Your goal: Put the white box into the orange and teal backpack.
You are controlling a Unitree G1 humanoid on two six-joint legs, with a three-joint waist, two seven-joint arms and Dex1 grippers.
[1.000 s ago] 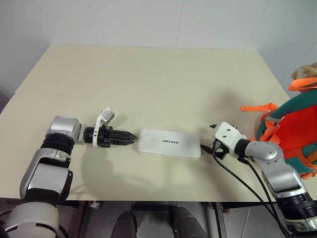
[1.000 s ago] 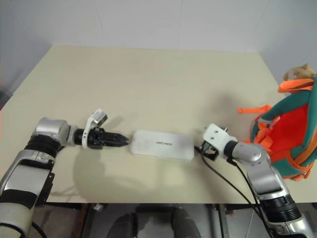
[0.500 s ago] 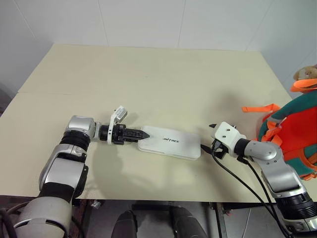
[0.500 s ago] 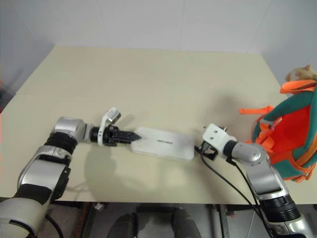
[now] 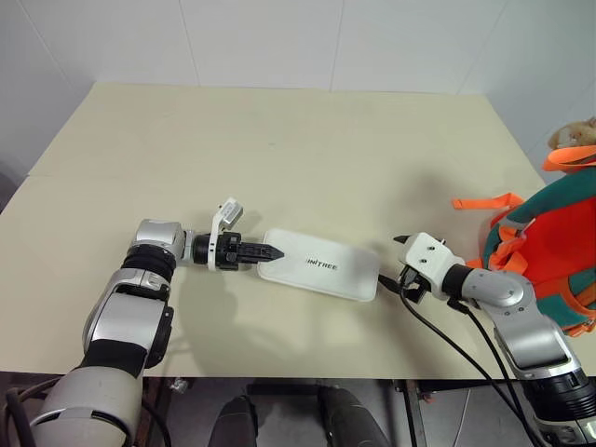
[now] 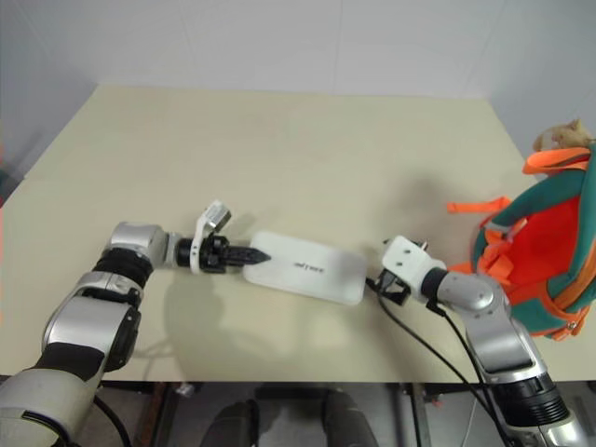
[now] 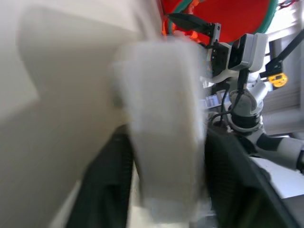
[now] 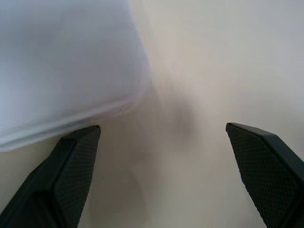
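Beige bench: left pincer has advanced and is closing on the white box at its end; right pincer spread beside the other end. Backpack waits right; lift possible.

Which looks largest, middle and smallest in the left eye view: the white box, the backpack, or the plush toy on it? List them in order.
1. The orange and teal backpack, although the picture's edge cuts it off.
2. The white box, flat on the table.
3. The tan plush toy, only partly visible at the backpack's top.
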